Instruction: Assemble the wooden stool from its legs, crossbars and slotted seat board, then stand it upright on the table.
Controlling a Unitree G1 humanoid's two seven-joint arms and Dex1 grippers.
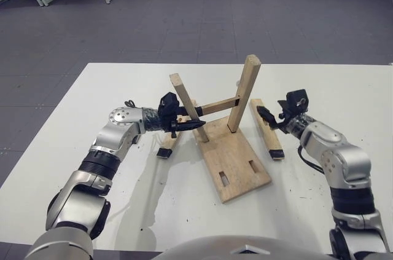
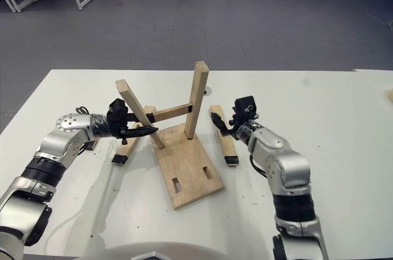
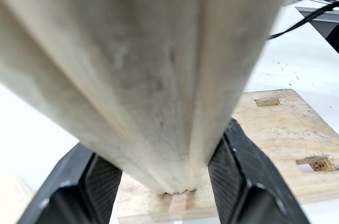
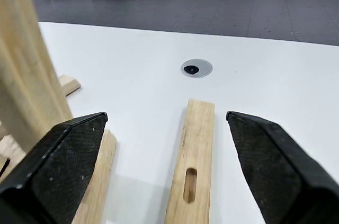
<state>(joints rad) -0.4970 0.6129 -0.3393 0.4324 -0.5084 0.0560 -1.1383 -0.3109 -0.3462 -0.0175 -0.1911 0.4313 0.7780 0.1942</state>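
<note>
Left eye view: I find the seat board [image 1: 236,161] mid-way across the table [image 1: 92,88], well off every edge. The left claw [image 1: 195,123] pinches the tilted leg [image 1: 187,105], which the crossbar [image 1: 218,106] joins to the upright leg [image 1: 244,91]. The right claw [image 4: 166,117], spread, hovers over a loose leg [image 1: 270,134] just beside the board. Another leg [image 1: 169,144] lies under my left arm.

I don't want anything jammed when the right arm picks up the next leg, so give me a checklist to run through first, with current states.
1. Hold of left gripper on left leg: ok, shut on it.
2. Stance of left leg in board: not ok, it leans.
3. Opening of right gripper over loose leg: ok, open.
4. Two near slots free: ok.
5. Seating of crossbar ends: cannot tell.
</note>
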